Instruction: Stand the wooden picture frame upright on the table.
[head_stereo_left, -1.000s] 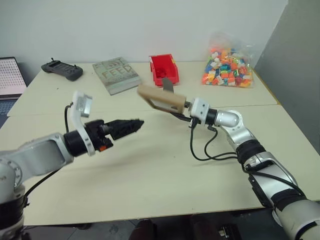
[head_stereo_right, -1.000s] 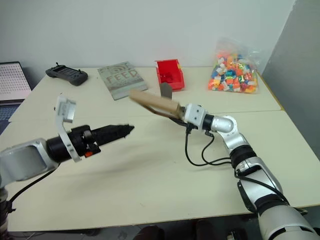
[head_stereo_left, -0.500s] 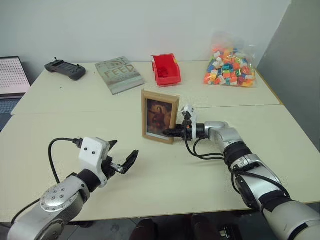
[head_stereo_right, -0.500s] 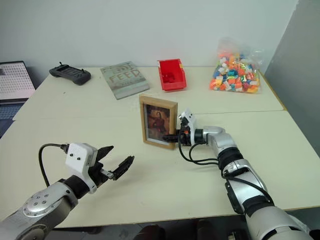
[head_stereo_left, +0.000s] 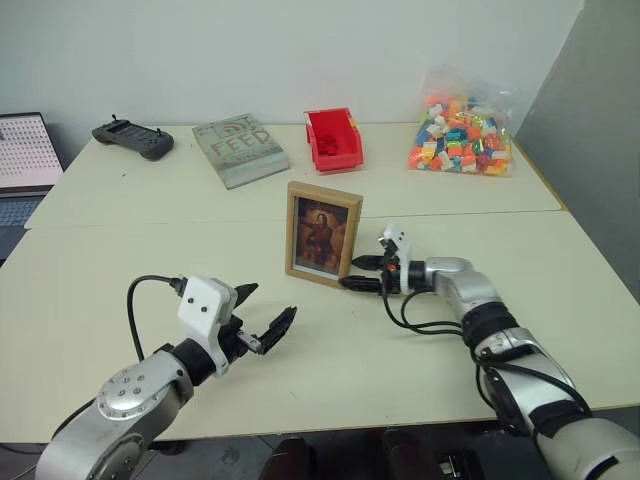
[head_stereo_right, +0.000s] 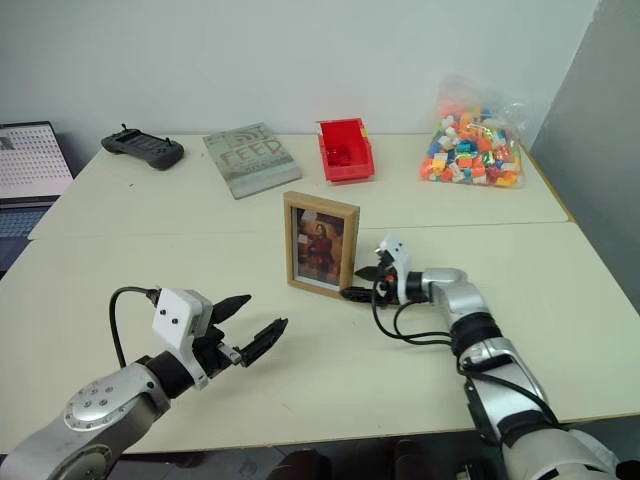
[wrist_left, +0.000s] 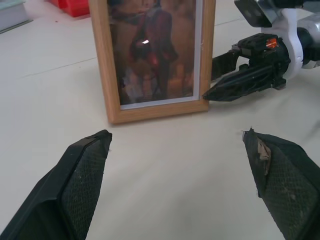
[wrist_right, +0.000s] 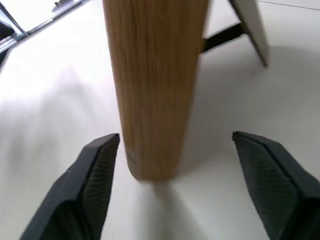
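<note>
1. Our right end effector (head_stereo_left: 358, 273) sits released at the lower right corner of the wooden picture frame (head_stereo_left: 322, 233). In the right wrist view its fingers (wrist_right: 97, 176) stand wide either side of the frame's edge, clear of the wood.
2. Our left end effector (head_stereo_left: 262, 318) hangs spread and empty over the near part of the bench (head_stereo_left: 420, 340), short of the frame.
3. The frame stands upright mid-bench, just nearer us than the seam, picture facing us, its easel leg (wrist_right: 250, 27) propped out behind.
4. We judge the step is letting go cleanly: draw the right end effector straight back along the bench, away from the frame's edge, with no sideways sweep that could clip the corner or leg. Keep the left still.
5. Over a second ago the right fingers were pinched on that frame edge; now they have parted. Before that the frame was held tilted in the air above the bench, and the left arm was higher.
</note>
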